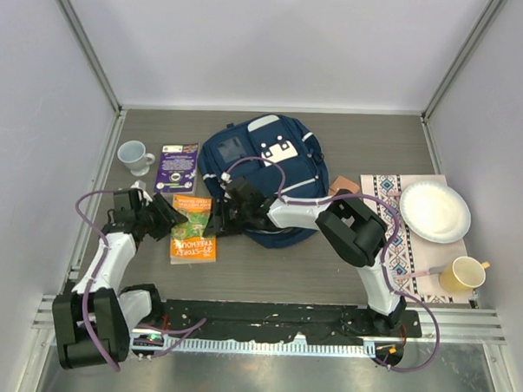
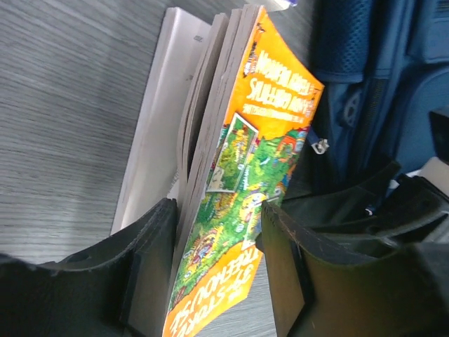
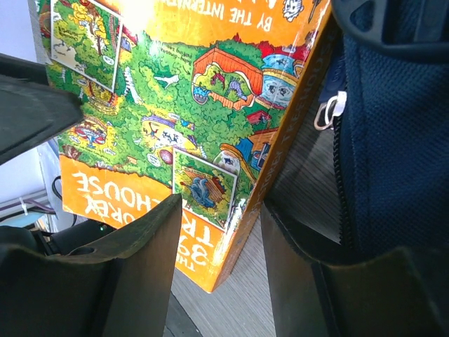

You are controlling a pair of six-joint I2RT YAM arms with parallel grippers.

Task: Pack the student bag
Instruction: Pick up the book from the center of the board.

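The student bag (image 1: 262, 174), navy with a white patch, lies flat at the middle of the table. Just left of it lies an orange and green book (image 1: 193, 230). My left gripper (image 1: 168, 216) is at the book's left, page-side edge. In the left wrist view its jaws (image 2: 219, 210) straddle the fanned pages and cover of the book (image 2: 259, 126), not clamped. My right gripper (image 1: 219, 218) is at the spine side, between book and bag. Its open jaws (image 3: 221, 210) stand around the book's (image 3: 175, 105) spine corner, with table showing on both sides. The bag (image 3: 400, 126) is right beside them.
A white mug (image 1: 135, 157) and a purple booklet (image 1: 177, 166) sit at the back left. On the right, a patterned placemat (image 1: 399, 232) carries a white plate (image 1: 434, 212) and a yellow cup (image 1: 463, 275). The book's own white lower pages lie under its lifted part.
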